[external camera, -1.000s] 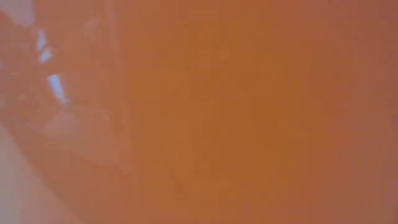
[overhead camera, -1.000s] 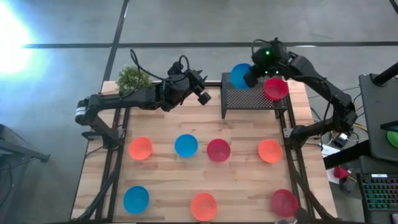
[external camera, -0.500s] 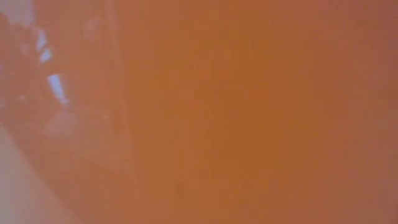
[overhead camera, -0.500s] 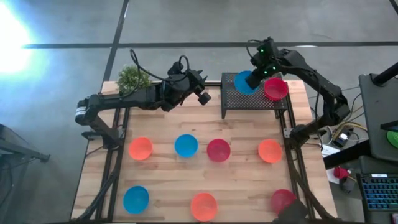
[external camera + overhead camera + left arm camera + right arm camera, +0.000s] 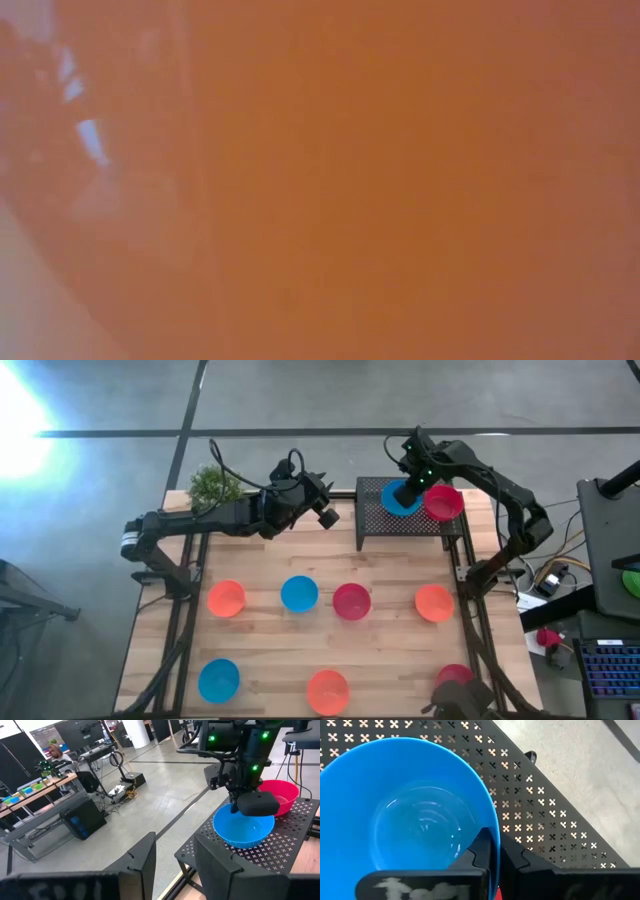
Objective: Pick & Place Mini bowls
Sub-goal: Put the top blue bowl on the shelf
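Observation:
On the black mesh rack (image 5: 385, 525) at the table's far right sit a blue mini bowl (image 5: 244, 827) and a red one (image 5: 444, 503) beside it. My right gripper (image 5: 408, 490) stands over the rack, pointing steeply down, shut on the blue bowl. My left gripper (image 5: 175, 860) hangs open above the table's far middle, pointing at the rack and touching nothing. Several more mini bowls rest on the table: orange (image 5: 226, 598), blue (image 5: 299, 593), red (image 5: 351, 601), orange (image 5: 433, 602), blue (image 5: 218, 680), orange (image 5: 327, 691), red (image 5: 452, 676). My right gripper pinches the blue bowl's rim (image 5: 492, 832), one finger (image 5: 481, 851) inside the bowl and the other outside. The fingers come from above, slanting steeply down. The bowl stands mouth up and nearly level, its base (image 5: 245, 842) down at the rack's mesh top.
A green potted plant (image 5: 214, 484) stands at the far left corner. A dark shape (image 5: 466, 702) at the near right edge covers part of the red bowl there. The low view is filled by an orange blur. Bare wood lies between the rack and the bowl rows.
My right gripper has come down toward the rack and tipped to point more steeply down, staying shut on the blue bowl. The bowl has gone from tilted at the rack's far left corner to nearly level on the rack, beside the red one. A dark shape has moved in at the near right.

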`<action>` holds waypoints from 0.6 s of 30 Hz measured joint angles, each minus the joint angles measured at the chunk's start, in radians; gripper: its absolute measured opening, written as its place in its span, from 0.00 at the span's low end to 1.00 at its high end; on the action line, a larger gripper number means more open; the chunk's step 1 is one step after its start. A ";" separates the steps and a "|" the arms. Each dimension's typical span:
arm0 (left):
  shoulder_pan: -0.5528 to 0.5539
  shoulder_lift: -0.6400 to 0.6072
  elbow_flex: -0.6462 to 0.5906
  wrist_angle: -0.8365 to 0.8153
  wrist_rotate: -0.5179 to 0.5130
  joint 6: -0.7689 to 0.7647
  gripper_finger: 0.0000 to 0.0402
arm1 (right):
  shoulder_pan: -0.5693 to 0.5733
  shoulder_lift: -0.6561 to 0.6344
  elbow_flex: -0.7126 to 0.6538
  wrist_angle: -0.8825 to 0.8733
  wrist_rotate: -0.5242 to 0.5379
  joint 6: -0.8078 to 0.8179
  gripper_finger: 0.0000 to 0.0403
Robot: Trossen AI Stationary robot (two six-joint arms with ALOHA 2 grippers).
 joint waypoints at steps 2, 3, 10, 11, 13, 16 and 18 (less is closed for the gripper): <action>0.000 0.000 0.000 0.000 0.000 0.000 0.31 | 0.000 -0.001 0.000 -0.003 0.005 0.004 0.02; 0.000 0.000 0.000 0.000 0.000 0.000 0.31 | 0.001 -0.003 0.000 -0.006 0.014 0.007 0.02; 0.000 0.000 0.000 0.000 0.000 0.000 0.31 | 0.001 -0.024 0.000 -0.013 0.038 0.016 0.02; 0.000 0.000 0.000 0.000 0.000 0.000 0.31 | 0.000 -0.024 0.000 -0.016 0.038 0.015 0.02; 0.000 0.000 0.000 0.000 0.000 0.000 0.31 | 0.000 -0.023 0.000 -0.021 0.043 0.015 0.02; 0.000 0.001 0.000 0.000 0.000 0.000 0.31 | 0.000 -0.015 0.000 -0.028 0.057 0.016 0.02; 0.000 0.001 0.000 0.000 0.000 0.000 0.31 | 0.000 -0.013 0.000 -0.028 0.056 0.016 0.02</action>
